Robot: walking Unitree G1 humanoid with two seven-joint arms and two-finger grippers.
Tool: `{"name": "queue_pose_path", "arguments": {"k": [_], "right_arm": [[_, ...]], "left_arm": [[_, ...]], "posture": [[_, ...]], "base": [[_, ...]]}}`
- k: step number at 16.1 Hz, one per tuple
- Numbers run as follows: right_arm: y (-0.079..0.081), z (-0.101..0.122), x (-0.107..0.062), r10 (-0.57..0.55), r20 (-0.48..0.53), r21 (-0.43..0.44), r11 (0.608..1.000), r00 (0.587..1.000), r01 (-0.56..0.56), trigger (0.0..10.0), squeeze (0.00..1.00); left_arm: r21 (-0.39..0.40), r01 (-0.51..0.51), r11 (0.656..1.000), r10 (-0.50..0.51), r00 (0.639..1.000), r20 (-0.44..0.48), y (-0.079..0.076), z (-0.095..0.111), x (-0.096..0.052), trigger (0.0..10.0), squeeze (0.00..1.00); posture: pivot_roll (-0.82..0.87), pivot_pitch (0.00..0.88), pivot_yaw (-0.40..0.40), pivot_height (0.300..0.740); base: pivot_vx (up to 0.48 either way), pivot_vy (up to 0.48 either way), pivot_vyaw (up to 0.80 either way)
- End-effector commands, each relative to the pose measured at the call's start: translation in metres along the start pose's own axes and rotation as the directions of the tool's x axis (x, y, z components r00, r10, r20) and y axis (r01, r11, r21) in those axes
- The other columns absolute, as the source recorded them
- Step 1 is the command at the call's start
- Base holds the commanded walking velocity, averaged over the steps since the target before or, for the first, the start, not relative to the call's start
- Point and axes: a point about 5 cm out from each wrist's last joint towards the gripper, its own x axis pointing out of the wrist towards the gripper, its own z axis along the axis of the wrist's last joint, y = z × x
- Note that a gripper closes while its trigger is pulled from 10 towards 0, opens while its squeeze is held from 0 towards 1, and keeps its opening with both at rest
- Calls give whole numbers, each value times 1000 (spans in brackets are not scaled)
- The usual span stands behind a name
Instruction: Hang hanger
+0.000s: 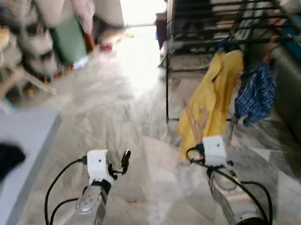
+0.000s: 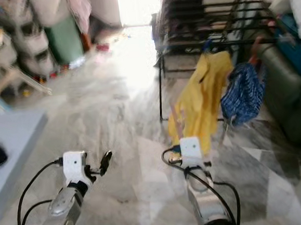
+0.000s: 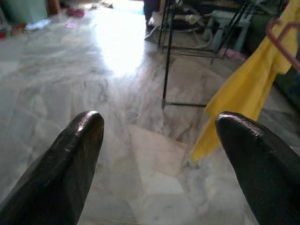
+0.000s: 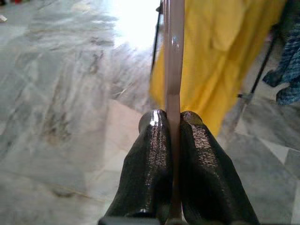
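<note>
Pinching the pink hanger (image 4: 174,56) edge-on in my right gripper (image 4: 173,123), jaws closed tight on it, left gripper (image 3: 157,136) wide open and empty, I should keep it level while approaching the black drying rack (image 1: 221,13) beside the yellow garment (image 1: 211,94).

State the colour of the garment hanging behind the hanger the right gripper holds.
Yellow; the garment shows best in the left eye view.
</note>
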Motion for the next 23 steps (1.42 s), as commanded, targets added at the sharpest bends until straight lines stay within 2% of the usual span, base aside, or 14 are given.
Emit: {"name": "queue_pose_path", "arguments": {"k": [1,11,15,18,23], "right_arm": [[-12,5,1,-34,21,-7,999,999,34,10000,0],[-15,5,-1,-50,32,-4,999,998,50,10000,0],[-16,-10,-16,-58,14,-23,998,998,59,10000,0],[-17,-17,-24,-46,29,-91,995,999,49,10000,0],[-16,8,-6,-26,55,-31,999,998,28,10000,0]], "left_arm": [[3,40,999,-40,999,10,-10,3,4,10000,0],[1,67,998,-67,998,8,-16,2,4,10000,0],[-24,82,996,-82,997,-9,-19,0,5,10000,0],[-23,89,996,-89,996,-10,-20,0,5,10000,0],[-3,155,988,-155,988,-15,-28,4,12,10000,0]], "posture": [[-171,0,62,740],[-178,0,68,740],[-185,0,72,740],[-194,0,81,740],[-202,0,101,740]], "base": [[458,0,0],[450,0,0],[0,0,0],[0,0,0],[0,0,0]]}}
